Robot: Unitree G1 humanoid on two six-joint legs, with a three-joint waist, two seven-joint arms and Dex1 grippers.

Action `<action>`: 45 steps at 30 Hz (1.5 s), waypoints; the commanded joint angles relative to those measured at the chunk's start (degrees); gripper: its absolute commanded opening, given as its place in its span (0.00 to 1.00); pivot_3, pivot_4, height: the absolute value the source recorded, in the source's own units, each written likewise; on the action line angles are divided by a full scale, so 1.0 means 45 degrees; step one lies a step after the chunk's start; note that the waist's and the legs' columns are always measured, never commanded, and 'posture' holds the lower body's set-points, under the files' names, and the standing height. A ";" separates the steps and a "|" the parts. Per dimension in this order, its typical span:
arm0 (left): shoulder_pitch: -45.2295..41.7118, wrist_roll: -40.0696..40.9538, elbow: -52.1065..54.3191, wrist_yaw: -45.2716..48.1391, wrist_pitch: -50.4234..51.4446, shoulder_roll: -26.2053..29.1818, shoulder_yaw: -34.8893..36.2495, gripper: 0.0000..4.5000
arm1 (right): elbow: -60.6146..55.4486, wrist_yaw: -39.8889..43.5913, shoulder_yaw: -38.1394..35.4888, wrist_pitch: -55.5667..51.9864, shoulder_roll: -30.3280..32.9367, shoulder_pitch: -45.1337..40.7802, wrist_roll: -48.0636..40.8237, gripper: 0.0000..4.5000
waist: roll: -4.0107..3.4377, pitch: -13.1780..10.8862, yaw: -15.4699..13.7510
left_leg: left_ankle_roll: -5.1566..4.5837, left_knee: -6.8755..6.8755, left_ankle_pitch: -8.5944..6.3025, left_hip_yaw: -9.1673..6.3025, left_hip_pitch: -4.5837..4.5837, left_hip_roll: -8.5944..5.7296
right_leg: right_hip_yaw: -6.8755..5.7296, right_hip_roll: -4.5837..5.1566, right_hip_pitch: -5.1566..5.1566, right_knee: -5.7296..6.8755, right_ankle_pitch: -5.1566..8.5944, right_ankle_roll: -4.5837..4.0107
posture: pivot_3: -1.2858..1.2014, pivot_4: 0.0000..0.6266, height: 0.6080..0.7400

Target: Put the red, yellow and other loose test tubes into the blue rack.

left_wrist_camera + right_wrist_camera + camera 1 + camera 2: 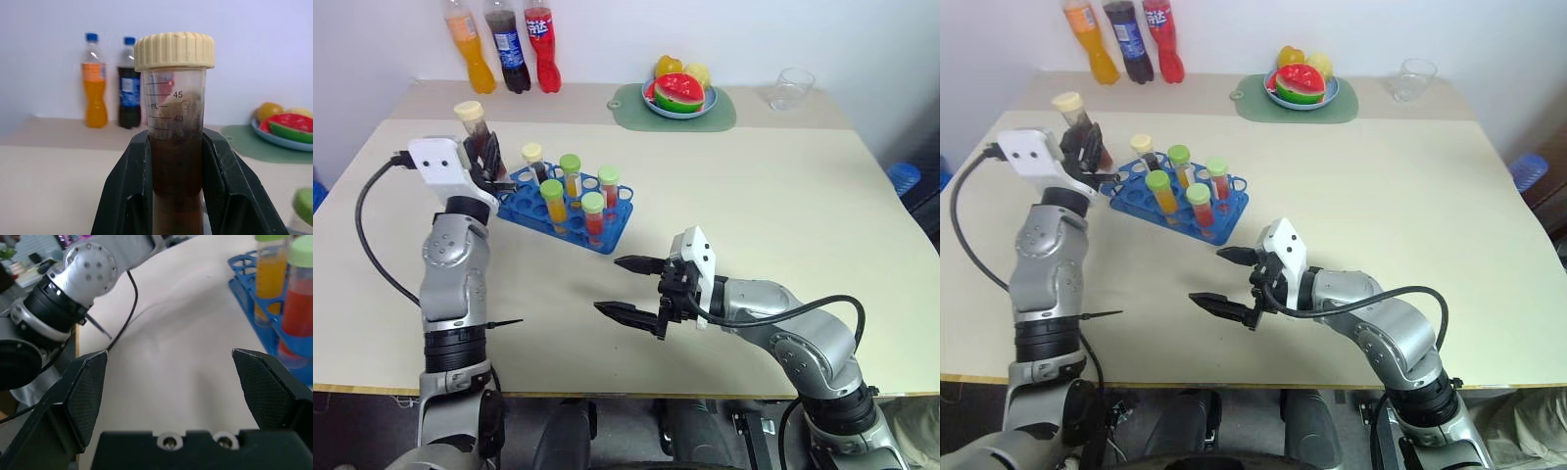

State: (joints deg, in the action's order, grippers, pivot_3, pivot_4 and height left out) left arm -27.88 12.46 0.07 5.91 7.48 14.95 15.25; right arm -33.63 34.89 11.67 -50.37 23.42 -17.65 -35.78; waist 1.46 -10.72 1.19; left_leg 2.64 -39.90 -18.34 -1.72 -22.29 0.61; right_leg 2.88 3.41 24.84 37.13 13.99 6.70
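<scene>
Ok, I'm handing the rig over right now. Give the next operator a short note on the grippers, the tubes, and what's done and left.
Left gripper: shut on the dark maroon tube with the cream cap, held upright above the table just beside the blue rack.
Right gripper: open, empty, over bare table near the rack.
Done: five tubes stand in the rack, four green-capped and one cream-capped.
Left: lower the maroon tube into a free hole and release.

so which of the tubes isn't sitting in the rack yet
The dark maroon test tube with the cream cap: it is clamped upright in the left gripper beside the blue rack, while the other five stand in holes.
</scene>
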 commanded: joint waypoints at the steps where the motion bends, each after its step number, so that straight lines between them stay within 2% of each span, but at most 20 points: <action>1: 0.0243 -0.0355 -0.0006 -0.0238 -0.0853 -0.0319 -0.0158 0.17 | -0.0592 -0.0255 -0.0255 -0.0050 -0.0107 -0.0003 -0.0370 1.00 | 0.0000 0.0000 -0.0032 | 0.0000 0.0000 0.0000 -0.0005 -0.0001 0.0002 | 0.0000 -0.0006 -0.0001 -0.0001 0.0000 -0.0001 | 0.52 0.24 0.95; 9: 0.1044 -0.1263 -0.0420 -0.0739 -0.1522 -0.0824 -0.0769 0.17 | -0.0670 -0.0569 -0.0390 0.0045 0.0022 0.0114 -0.0404 1.00 | 0.0000 0.0001 -0.0090 | -0.0006 -0.0002 -0.0003 -0.0004 -0.0003 -0.0001 | 0.0000 0.0001 -0.0008 -0.0009 0.0000 0.0000 | 0.52 0.24 0.95; 23: -0.0213 -0.1264 -0.4059 -0.0591 -0.4406 -0.1344 -0.0674 0.17 | -0.0465 -0.0646 -0.0460 0.0219 -0.0013 0.0070 -0.0357 1.00 | 0.0000 0.0001 -0.0108 | -0.0008 -0.0003 -0.0005 -0.0006 0.0002 -0.0001 | -0.0004 -0.0003 -0.0020 -0.0019 0.0001 0.0000 | 0.52 0.24 0.95; 31: 0.0257 -0.0759 -0.4005 -0.0297 -0.4805 -0.1532 -0.0585 0.17 | -0.0407 -0.0703 -0.0491 0.0333 -0.0018 0.0110 -0.0362 1.00 | 0.0000 0.0001 -0.0109 | -0.0009 -0.0003 -0.0005 -0.0010 0.0002 -0.0001 | -0.0005 -0.0003 -0.0021 -0.0019 0.0001 0.0000 | 0.52 0.24 0.95; 32: 0.0319 -0.0604 -0.3899 -0.0226 -0.4768 -0.1571 -0.0546 0.39 | -0.0395 -0.0694 -0.0493 0.0350 -0.0014 0.0110 -0.0364 1.00 | 0.0000 0.0001 -0.0108 | -0.0009 -0.0003 -0.0005 -0.0010 0.0001 -0.0001 | -0.0005 -0.0004 -0.0021 -0.0019 0.0001 -0.0001 | 0.52 0.24 0.95; 37: 0.0771 -0.0019 -0.2549 -0.0013 -0.4538 -0.1375 -0.0295 0.93 | -0.0337 -0.0580 -0.0507 0.0664 0.0050 0.0105 -0.0244 1.00 | 0.0000 0.0001 -0.0057 | -0.0010 -0.0002 -0.0005 -0.0011 0.0002 0.0004 | -0.0004 -0.0006 -0.0019 -0.0019 0.0001 -0.0001 | 0.52 0.24 0.95; 38: 0.1127 0.0364 -0.1753 0.0213 -0.4174 -0.1170 -0.0164 0.99 | -0.0311 -0.0562 -0.0632 0.0864 0.0103 0.0101 -0.0145 1.00 | 0.0000 0.0001 -0.0046 | -0.0009 -0.0002 -0.0005 -0.0014 0.0001 0.0004 | -0.0005 -0.0008 -0.0019 -0.0019 0.0001 -0.0001 | 0.52 0.24 0.95; 41: 0.2278 0.1368 0.0448 0.0705 -0.2939 -0.0417 0.0281 0.99 | -0.0198 -0.0306 -0.1065 0.1353 0.0436 0.0064 -0.0014 1.00 | -0.0001 0.0000 0.0011 | -0.0011 -0.0001 -0.0006 -0.0011 0.0002 0.0012 | -0.0004 -0.0013 -0.0018 -0.0020 0.0001 -0.0001 | 0.52 0.24 0.95; 45: 0.4725 0.2950 0.2909 0.2428 -0.0684 0.1842 0.1333 0.99 | 0.0526 0.0920 -0.1942 0.2084 0.1779 -0.0086 0.0160 1.00 | -0.0011 -0.0005 -0.0015 | -0.0018 0.0001 -0.0010 -0.0008 0.0006 0.0025 | -0.0003 -0.0019 -0.0018 -0.0022 0.0003 -0.0004 | 0.52 0.24 0.95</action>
State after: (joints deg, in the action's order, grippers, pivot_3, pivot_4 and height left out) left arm -9.04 22.79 8.12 13.32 0.99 20.57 18.77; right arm -31.83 36.36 5.90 -43.35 29.54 -17.28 -35.30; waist 1.41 -10.74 1.12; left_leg 2.55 -39.89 -18.39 -1.75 -22.25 0.72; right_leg 2.87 3.33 24.75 37.03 14.01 6.68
